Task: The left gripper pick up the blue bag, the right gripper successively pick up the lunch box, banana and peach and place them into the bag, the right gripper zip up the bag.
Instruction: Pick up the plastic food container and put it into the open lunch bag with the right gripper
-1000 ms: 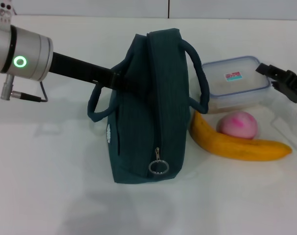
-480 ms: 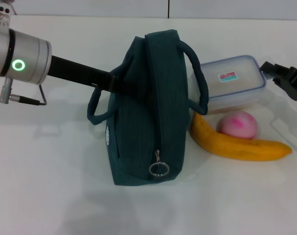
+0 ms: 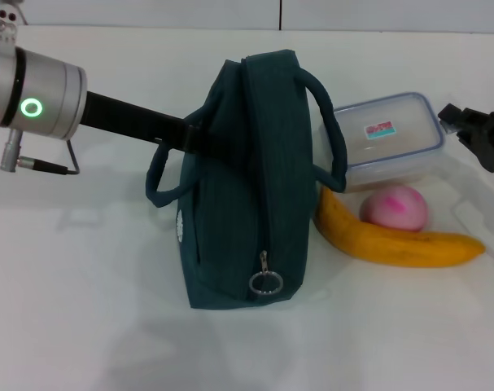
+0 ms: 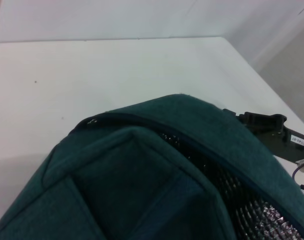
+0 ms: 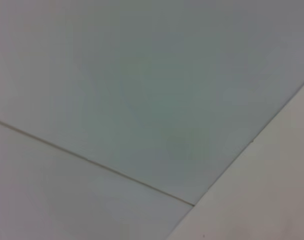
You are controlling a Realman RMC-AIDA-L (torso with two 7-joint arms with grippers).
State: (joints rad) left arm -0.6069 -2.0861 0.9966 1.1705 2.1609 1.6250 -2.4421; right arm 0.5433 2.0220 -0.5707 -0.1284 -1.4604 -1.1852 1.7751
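Note:
The blue bag (image 3: 247, 179) stands mid-table with its zipper side up and the ring pull (image 3: 264, 282) at the near end. My left gripper (image 3: 194, 134) reaches in from the left on its silver, green-lit wrist and is shut on the bag's upper left side. The left wrist view shows the bag's fabric (image 4: 141, 165) close up, with foil lining (image 4: 252, 210). The lunch box (image 3: 389, 138), the peach (image 3: 395, 208) and the banana (image 3: 393, 240) lie right of the bag. My right gripper (image 3: 468, 126) is closing on the lunch box's right end, and also shows in the left wrist view (image 4: 262, 125).
The white table (image 3: 84, 269) runs back to a pale wall. A cable and plug (image 3: 35, 161) hang under the left wrist. The right wrist view shows only pale wall panels and part of the table.
My right gripper has risen a little and is closing on the lunch box. The left arm shifted slightly left at first, then held still with the bag.

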